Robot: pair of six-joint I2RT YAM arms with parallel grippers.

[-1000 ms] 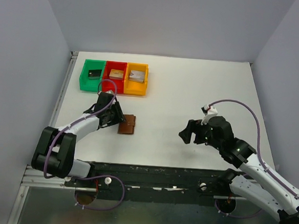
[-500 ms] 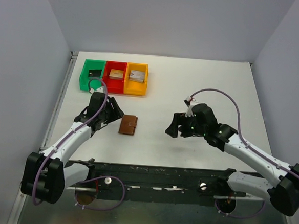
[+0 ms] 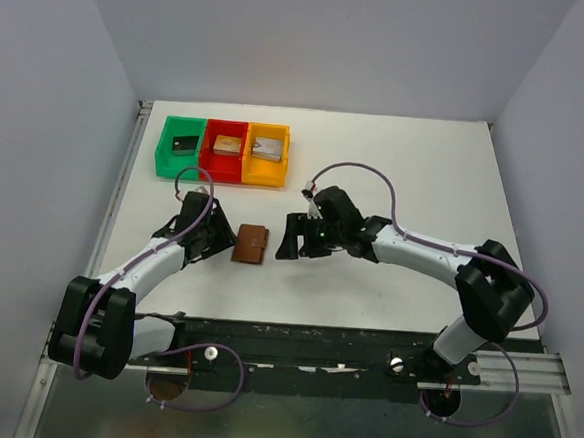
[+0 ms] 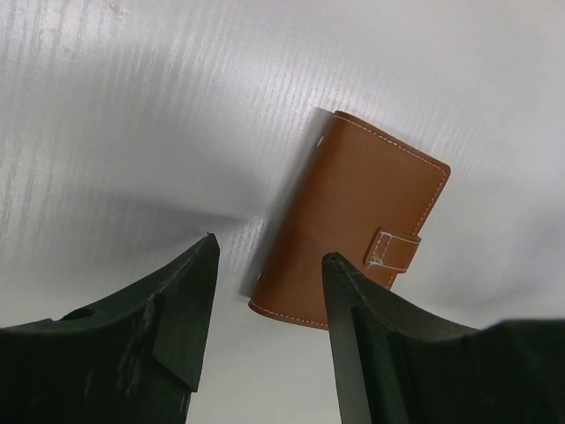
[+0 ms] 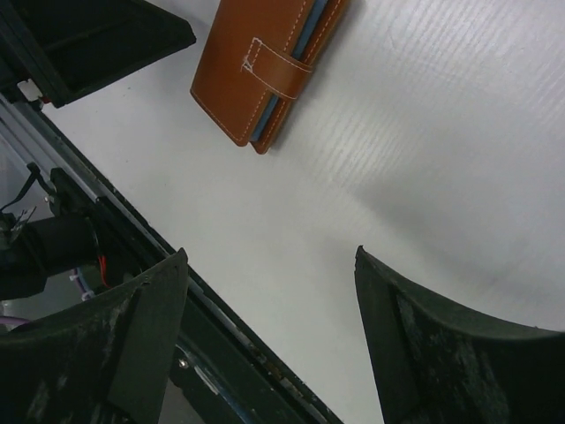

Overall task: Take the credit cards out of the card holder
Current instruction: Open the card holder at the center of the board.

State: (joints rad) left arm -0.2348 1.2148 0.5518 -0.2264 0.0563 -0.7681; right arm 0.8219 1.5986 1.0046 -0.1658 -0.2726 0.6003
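Your left gripper (image 3: 220,239): low over table (image 3: 406,167), jaws apart, nothing held, tips just left of wallet (image 3: 249,243). Wallet: flat on table between both grippers, shut, strap across front. Your right gripper (image 3: 289,237): just right of wallet, jaws wide, nothing held.

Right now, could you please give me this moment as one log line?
card holder: closed, strap fastened, on table | left gripper: open, beside it | right gripper: open, beside it

Green bin (image 3: 178,169), red bin (image 3: 222,172), orange bin (image 3: 264,176) in a touching row; small block (image 3: 184,144) in each.
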